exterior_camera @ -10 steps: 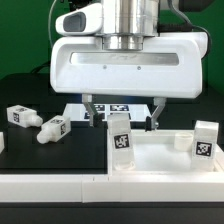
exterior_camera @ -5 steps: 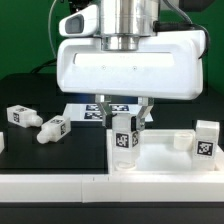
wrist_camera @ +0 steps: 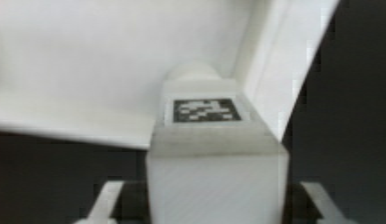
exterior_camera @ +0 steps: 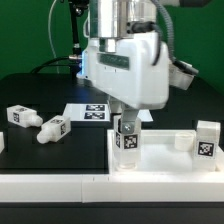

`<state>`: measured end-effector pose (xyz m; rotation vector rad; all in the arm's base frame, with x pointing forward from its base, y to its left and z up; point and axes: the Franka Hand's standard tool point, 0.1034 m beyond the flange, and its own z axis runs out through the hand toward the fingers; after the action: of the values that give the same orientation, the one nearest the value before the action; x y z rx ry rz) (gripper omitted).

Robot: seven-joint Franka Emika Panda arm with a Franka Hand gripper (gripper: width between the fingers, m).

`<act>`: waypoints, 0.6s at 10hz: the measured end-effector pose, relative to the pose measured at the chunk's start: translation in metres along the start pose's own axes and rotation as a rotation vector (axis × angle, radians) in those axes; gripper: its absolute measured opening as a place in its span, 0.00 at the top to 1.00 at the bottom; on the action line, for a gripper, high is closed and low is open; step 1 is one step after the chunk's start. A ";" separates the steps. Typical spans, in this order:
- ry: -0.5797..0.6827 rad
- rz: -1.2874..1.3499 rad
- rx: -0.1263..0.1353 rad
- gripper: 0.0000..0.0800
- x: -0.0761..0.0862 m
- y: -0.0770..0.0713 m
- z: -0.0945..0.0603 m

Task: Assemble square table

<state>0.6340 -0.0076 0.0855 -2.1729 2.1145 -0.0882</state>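
Arm vertical, claw pointing down, seemingly clamped on leg

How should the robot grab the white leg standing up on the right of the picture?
Take the standing leg by its upper half, coming straight down from above. It stands upright with its top free, and its flat opposite sides suit two fingers. The gripper holds another leg now.
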 end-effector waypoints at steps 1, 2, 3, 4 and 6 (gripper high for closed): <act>-0.016 0.093 -0.007 0.64 0.001 0.000 0.000; -0.023 0.154 -0.008 0.64 0.002 0.001 0.001; -0.023 0.202 -0.009 0.52 0.000 0.001 0.001; -0.023 0.173 -0.009 0.35 0.000 0.001 0.001; 0.007 -0.092 -0.014 0.24 -0.007 0.005 0.005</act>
<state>0.6293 -0.0002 0.0805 -2.2807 2.0251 -0.0885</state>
